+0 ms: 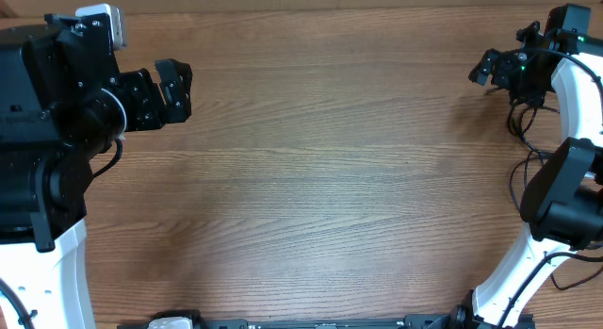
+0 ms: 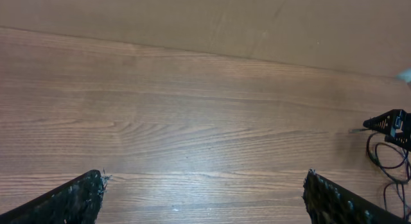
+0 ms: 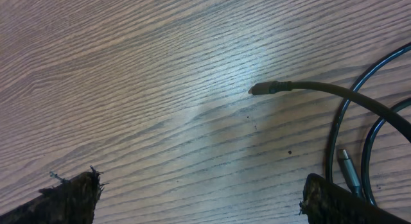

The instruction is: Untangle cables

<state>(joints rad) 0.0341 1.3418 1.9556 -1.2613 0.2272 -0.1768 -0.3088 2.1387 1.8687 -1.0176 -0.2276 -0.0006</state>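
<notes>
The cables [image 1: 515,124] are thin black cords lying at the table's right side, under my right arm. In the right wrist view one cord ends in a small black plug [image 3: 262,89], dark loops curve down the right edge [image 3: 338,124], and a silver-tipped connector [image 3: 347,167] lies next to the right finger. My right gripper [image 1: 482,73] [image 3: 202,195] is open and empty, a hand's width above the wood, with the cords at its right fingertip. My left gripper [image 1: 186,90] [image 2: 204,198] is open and empty at the far left. It sees the cords far off [image 2: 385,161].
The wooden table [image 1: 320,178] fills the view. My right arm's white links and black joint [image 1: 565,192] stand over the right edge. My left arm's black forearm and wrist take up the left edge. A black rail [image 1: 311,323] runs along the front edge.
</notes>
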